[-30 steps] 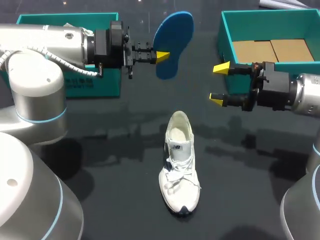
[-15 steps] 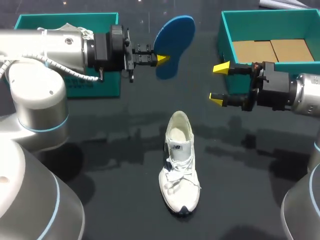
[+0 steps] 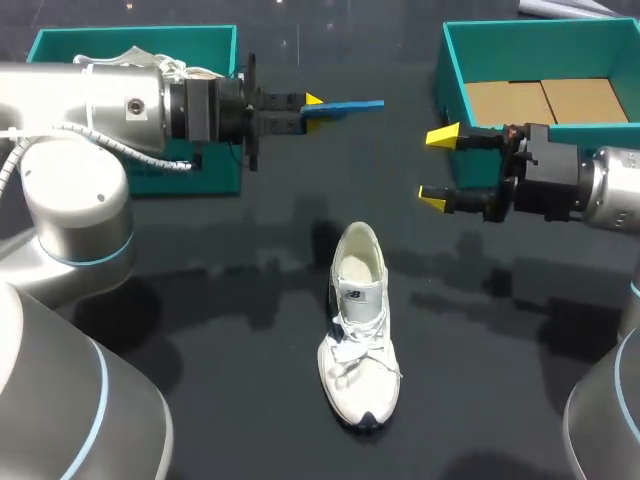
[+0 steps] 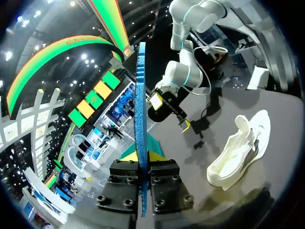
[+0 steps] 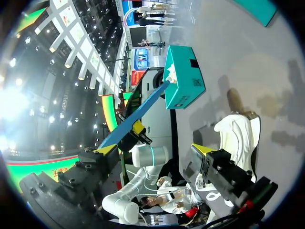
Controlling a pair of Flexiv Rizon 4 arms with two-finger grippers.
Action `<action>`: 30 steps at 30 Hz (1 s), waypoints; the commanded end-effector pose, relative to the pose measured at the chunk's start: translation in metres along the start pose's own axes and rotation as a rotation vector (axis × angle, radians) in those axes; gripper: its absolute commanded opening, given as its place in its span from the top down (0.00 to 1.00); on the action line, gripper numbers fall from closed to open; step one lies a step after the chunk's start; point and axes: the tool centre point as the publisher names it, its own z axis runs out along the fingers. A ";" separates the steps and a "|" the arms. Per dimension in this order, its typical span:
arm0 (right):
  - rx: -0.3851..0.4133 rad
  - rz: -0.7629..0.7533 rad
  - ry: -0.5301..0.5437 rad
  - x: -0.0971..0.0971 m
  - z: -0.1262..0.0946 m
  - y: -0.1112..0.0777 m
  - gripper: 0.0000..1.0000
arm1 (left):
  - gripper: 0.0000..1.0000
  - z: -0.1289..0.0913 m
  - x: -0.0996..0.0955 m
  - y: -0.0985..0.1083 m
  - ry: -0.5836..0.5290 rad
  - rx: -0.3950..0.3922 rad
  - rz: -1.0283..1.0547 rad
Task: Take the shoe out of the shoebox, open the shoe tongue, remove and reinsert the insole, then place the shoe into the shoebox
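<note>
So L claw (image 3: 313,102) pinches insole (image 3: 356,104) edge-on, shoe (image 3: 358,335) apart.

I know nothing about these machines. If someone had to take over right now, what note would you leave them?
Left claw: shut on the flat blue insole, held edge-on in the air above the table.
Right claw: open, empty, in front of the teal cardboard shoebox.
White lace-up shoe: standing on the dark table between the arms, out of the box.
Done: shoe out, insole removed; tongue appears opened.
Left: reinsert the insole, then put the shoe back in the shoebox.
</note>
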 end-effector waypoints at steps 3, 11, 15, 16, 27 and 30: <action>-0.002 0.001 -0.004 0.000 0.001 -0.001 0.00 | 1.00 0.002 -0.002 0.005 -0.012 -0.008 0.162; -0.002 0.001 -0.004 0.000 0.001 -0.001 0.00 | 1.00 0.004 0.004 0.003 -0.034 0.005 0.285; -0.002 0.001 -0.004 0.000 0.001 -0.001 0.00 | 1.00 0.007 0.013 0.005 -0.046 0.009 0.390; -0.002 0.001 -0.004 0.000 0.001 -0.001 0.00 | 1.00 0.008 0.016 0.005 -0.041 0.021 0.400; -0.002 0.001 -0.004 0.000 0.001 -0.001 0.00 | 1.00 0.013 0.020 0.009 -0.042 0.002 0.524; -0.002 0.001 -0.004 0.000 0.001 -0.001 0.00 | 1.00 0.013 0.020 0.009 -0.042 0.002 0.524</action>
